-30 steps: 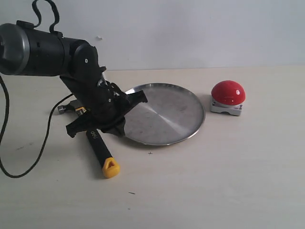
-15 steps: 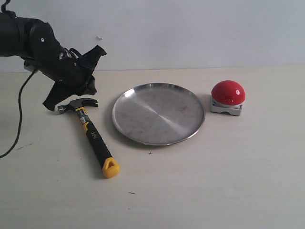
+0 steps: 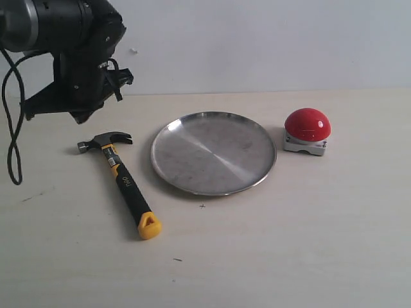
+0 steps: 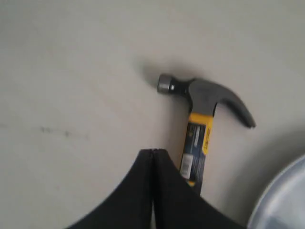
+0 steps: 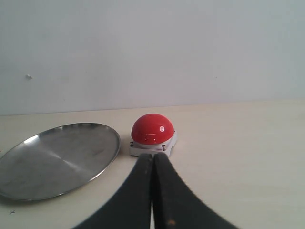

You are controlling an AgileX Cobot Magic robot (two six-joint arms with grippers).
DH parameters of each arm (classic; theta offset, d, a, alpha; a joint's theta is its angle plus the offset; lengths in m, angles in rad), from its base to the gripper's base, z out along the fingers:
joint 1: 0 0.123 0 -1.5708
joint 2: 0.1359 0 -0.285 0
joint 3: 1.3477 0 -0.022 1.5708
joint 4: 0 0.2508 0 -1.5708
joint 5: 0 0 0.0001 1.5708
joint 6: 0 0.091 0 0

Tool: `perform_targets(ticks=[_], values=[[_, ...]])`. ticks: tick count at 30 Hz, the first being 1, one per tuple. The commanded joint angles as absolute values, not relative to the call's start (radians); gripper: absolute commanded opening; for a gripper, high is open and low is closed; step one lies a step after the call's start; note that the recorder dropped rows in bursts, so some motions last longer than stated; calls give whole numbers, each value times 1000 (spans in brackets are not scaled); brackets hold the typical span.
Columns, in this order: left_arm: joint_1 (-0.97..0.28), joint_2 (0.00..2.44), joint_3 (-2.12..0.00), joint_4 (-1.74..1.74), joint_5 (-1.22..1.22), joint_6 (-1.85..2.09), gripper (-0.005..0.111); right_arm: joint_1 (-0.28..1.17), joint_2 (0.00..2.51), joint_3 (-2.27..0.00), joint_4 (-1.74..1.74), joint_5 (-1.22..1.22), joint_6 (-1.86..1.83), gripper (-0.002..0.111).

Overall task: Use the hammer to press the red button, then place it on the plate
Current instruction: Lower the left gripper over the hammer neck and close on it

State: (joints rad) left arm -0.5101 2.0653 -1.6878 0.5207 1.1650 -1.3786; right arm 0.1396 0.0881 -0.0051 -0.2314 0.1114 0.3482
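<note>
Beige table (image 3: pixel 302 244), pale wall behind. Hammer (image 3: pixel 126 186) lies flat on table, left of plate (image 3: pixel 214 152), not touching it; head toward wall, yellow handle end nearest camera. Red button (image 3: pixel 307 124) sits just right of plate. 2 grippers, both empty. Left gripper (image 4: pixel 152 151) jaws pressed together, raised near hammer head. Right gripper (image 5: pixel 153 155) jaws together, facing button.

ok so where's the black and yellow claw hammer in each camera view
Exterior view: the black-and-yellow claw hammer lies flat, left of the round silver metal plate.
Left wrist view: the hammer shows its head and upper handle just past the shut left tool, with the plate rim beside it.
Right wrist view: not in it.
Shared landmark: the plate, seen in all three.
</note>
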Motion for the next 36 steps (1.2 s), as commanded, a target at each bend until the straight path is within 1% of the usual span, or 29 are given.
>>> perform_targets(ticks=[1,5,7,10,12,13,15,22,26,36], values=[[-436,2131,-1762,151,1198,-1315,0,135,86,0,-232,107,344,0],[-418,2151,-1760,123,1120,-1311,1,135,86,0,-232,107,344,0],[-418,2159,-1760,129,1118,-1311,7,135,86,0,-232,107,344,0],[-418,2173,-1760,128,1089,-1311,28,135,86,0,-232,107,344,0],[-418,2184,-1760,134,1053,-1311,45,135,86,0,-232,107,344,0],[-418,2186,-1760,137,1038,-1311,52,135,86,0,-232,107,344,0],[-418,2190,-1760,139,1016,-1311,59,135,86,0,-232,107,344,0],[-418,2190,-1760,141,1035,-1210,60,135,86,0,-232,107,344,0],[-407,2205,-1760,141,1059,-1215,60,135,86,0,-232,107,344,0],[-387,2261,-1760,151,952,-1260,60,135,86,0,-232,107,344,0]])
